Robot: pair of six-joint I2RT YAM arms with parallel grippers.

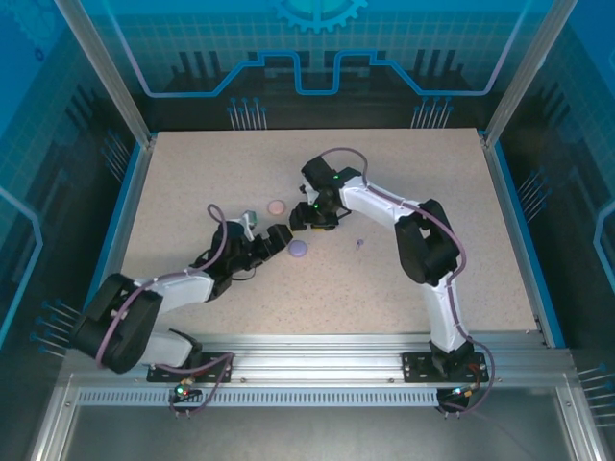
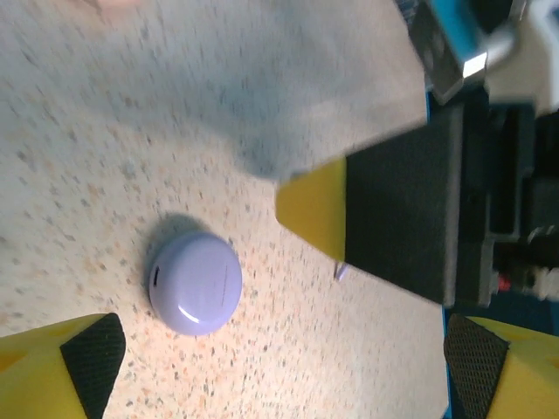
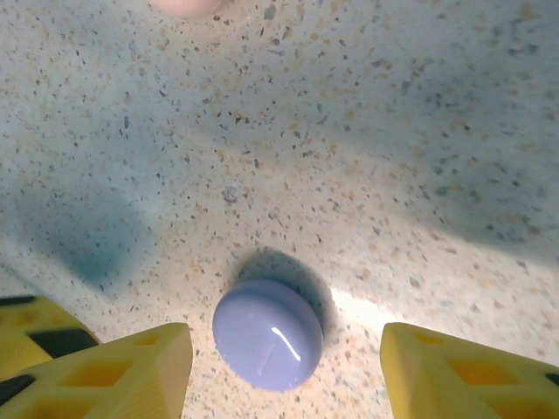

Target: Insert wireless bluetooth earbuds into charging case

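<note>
A closed round lavender charging case [image 1: 297, 248] lies on the speckled table between the two arms. In the right wrist view the case [image 3: 268, 333] sits between my right gripper's [image 3: 286, 353] yellow fingers [image 3: 131, 371], with a gap on each side; that gripper is open. My left gripper [image 2: 284, 367] is open wide, and the case [image 2: 194, 282] lies just ahead of its left finger [image 2: 61, 367]. One tiny lavender earbud [image 1: 360, 242] lies on the table right of the case. A small lavender tip [image 2: 341, 271] peeks from under the right gripper's finger [image 2: 314, 214].
A closed pink case [image 1: 276, 206] lies just behind the lavender one, close to both grippers, and its edge [image 3: 183, 5] shows at the top of the right wrist view. Blue rails [image 1: 130, 206] border the table.
</note>
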